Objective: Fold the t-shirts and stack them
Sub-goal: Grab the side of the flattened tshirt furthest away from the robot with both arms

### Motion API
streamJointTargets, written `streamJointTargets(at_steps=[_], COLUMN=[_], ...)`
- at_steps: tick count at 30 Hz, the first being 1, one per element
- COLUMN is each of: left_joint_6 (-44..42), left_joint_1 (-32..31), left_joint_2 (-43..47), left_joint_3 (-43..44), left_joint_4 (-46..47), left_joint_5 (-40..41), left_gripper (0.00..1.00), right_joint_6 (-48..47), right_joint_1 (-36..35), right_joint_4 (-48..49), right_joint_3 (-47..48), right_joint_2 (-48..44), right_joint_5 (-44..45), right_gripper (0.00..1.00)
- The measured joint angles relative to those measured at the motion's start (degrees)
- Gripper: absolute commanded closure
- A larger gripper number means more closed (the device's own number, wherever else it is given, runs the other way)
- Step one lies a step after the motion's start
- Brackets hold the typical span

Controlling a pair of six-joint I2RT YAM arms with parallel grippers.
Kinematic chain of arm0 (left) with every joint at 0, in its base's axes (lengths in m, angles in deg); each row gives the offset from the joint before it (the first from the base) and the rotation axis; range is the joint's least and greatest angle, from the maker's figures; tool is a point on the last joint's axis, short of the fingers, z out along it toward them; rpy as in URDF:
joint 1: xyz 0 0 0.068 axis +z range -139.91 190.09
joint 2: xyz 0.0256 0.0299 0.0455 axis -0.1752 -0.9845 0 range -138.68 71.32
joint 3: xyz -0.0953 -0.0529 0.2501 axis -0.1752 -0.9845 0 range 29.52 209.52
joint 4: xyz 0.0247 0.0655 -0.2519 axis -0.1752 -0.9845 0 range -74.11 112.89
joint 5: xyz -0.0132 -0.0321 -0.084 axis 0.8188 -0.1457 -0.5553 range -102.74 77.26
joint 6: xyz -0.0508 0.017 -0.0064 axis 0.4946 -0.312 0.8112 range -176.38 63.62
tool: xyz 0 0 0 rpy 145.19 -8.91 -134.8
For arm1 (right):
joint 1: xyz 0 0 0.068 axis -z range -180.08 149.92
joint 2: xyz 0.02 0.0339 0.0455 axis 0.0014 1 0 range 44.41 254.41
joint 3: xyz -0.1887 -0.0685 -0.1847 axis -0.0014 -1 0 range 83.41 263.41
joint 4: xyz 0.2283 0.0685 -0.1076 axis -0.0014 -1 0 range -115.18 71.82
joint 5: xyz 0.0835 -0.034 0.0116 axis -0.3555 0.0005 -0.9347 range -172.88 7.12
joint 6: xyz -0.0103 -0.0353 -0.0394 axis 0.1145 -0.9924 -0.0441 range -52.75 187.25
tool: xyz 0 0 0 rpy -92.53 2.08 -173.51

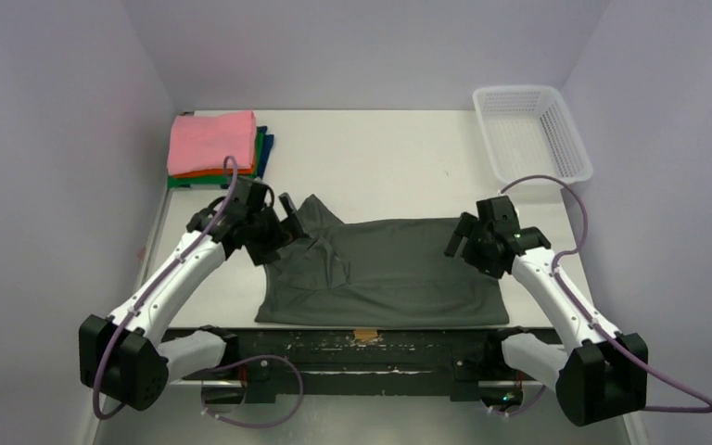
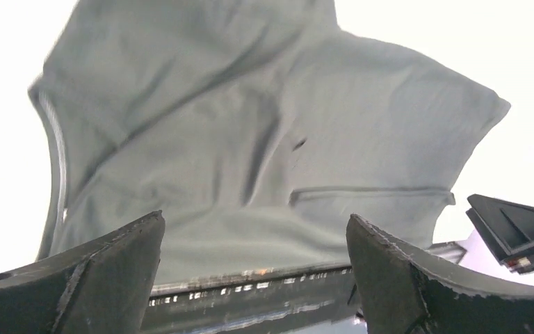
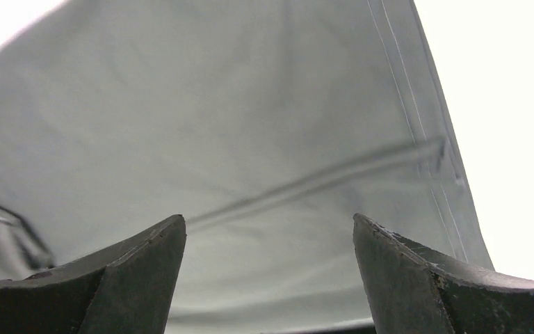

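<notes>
Left tool (image 2: 254, 233) was open and empty over the rumpled sleeve end of the charcoal t-shirt (image 1: 385, 269). Right tool (image 3: 268, 233) was open too, nothing held, above the hem end. Shirt lay mid tabletop (image 1: 380, 167). Risk: pinching only one layer would likely drag the fold crooked or bunch it further. Folded stack (image 1: 213, 144) sat far left, pink on top. White basket (image 1: 530, 130) far right, nothing seen inside.

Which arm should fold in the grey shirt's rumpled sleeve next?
Left, probably: the left gripper, open, sits at the rumpled sleeve of the grey t-shirt; the right gripper, also open, is over the opposite hem.
</notes>
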Motion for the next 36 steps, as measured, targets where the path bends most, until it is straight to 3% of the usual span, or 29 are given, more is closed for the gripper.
streamJointTargets(at_steps=[5, 11, 19, 25, 32, 36], left_joint_6=[-6.69, -15.87, -23.78, -26.67, -27.39, -27.80], left_joint_1=[0.20, 1.73, 2.64, 2.64, 2.64, 2.64], left_joint_2=[-12.90, -38.97, -65.51, -73.68, -75.36, -75.63], left_joint_3=[16.94, 43.34, 69.18, 74.03, 74.66, 74.97], left_joint_4=[0.81, -2.05, -10.91, -15.76, -17.05, -17.27], left_joint_5=[4.85, 8.26, 10.23, 9.11, 7.10, 6.29], left_gripper=[0.00, 0.04, 0.21, 0.36, 0.48, 0.62], right_joint_6=[-1.29, -2.38, -4.35, -6.23, -7.54, -8.22], right_joint_1=[0.00, 0.00, 0.00, 0.00, 0.04, 0.04], right_joint_4=[5.05, 7.39, 8.41, 8.68, 8.70, 8.81], right_joint_3=[4.59, 4.74, 5.05, 5.09, 5.29, 5.95], right_joint_2=[-1.14, -0.48, 2.93, 6.08, 8.44, 9.64], right_joint_5=[0.81, 0.87, 1.95, 2.01, 2.12, 2.21], right_gripper=[0.12, 0.12, 0.13, 0.13, 0.13, 0.13])
